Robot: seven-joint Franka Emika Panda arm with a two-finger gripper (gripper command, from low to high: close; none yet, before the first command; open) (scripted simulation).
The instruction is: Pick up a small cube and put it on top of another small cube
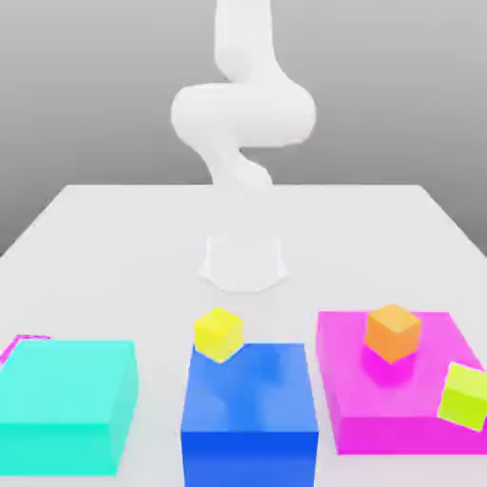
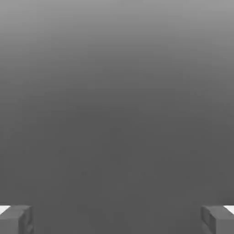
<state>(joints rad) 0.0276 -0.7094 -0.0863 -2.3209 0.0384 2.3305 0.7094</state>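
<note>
At the exterior view's far left, a magenta thing [image 1: 29, 339] is peeking out from behind the cyan block [image 1: 67, 380]; whether it is the small cube cannot be told. Right of that, the yellow cube [image 1: 219, 334] is sitting by the far-left edge of the blue block [image 1: 249, 390]. The arm [image 1: 243, 114] is standing on the far side, and in the hand view the gripper [image 2: 117, 220] is keeping its fingers apart with nothing between them. Farther right, the orange cube [image 1: 393, 332] is showing over the flat magenta block [image 1: 395, 409], the lime cube [image 1: 464, 396] by its right edge. No cube-on-cube stacking is showing; picking and placing are seemingly both remaining. Bare table is separating the blocks, leaving lanes for moving; the cyan block's edge is probably crowding any leftward reach.
</note>
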